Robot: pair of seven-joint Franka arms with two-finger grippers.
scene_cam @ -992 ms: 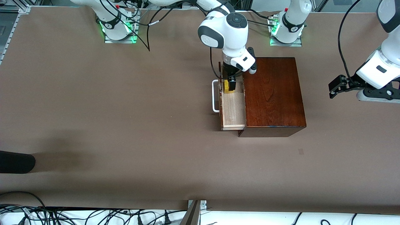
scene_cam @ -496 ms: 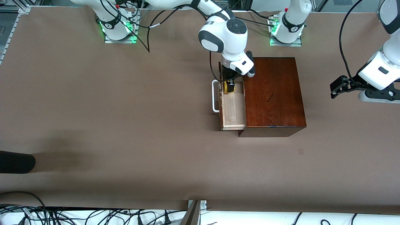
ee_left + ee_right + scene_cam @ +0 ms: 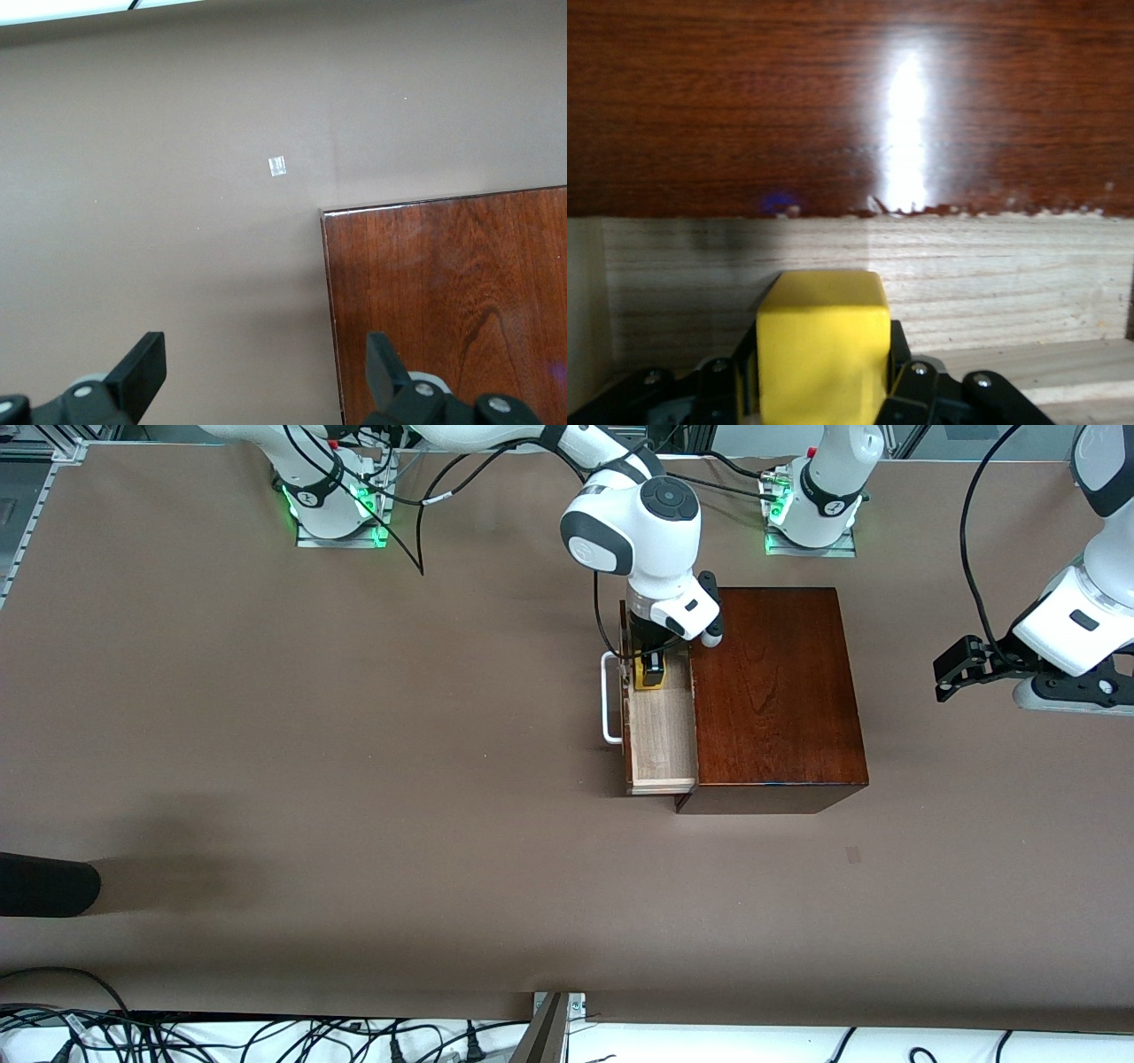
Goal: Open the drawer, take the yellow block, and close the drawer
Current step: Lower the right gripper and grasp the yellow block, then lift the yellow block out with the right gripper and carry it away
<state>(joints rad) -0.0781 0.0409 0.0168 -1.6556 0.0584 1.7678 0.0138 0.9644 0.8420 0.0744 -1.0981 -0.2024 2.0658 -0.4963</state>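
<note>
The drawer (image 3: 660, 735) stands pulled out of the mahogany box (image 3: 775, 691), its white handle (image 3: 609, 700) pointing toward the right arm's end of the table. My right gripper (image 3: 653, 671) reaches down into the drawer's end farthest from the front camera. It is shut on the yellow block (image 3: 649, 684). In the right wrist view the yellow block (image 3: 824, 341) fills the gap of the right gripper (image 3: 824, 381), in front of the drawer's pale wall (image 3: 992, 283). My left gripper (image 3: 952, 669) hangs open over the table, beside the box at the left arm's end.
A dark object (image 3: 44, 884) pokes in at the right arm's end, nearer the front camera. A small tape mark (image 3: 852, 855) lies on the brown table in front of the box. Cables run along the table's near edge.
The right gripper has dropped a little into the drawer and closed on the yellow block. The left arm has barely shifted.
</note>
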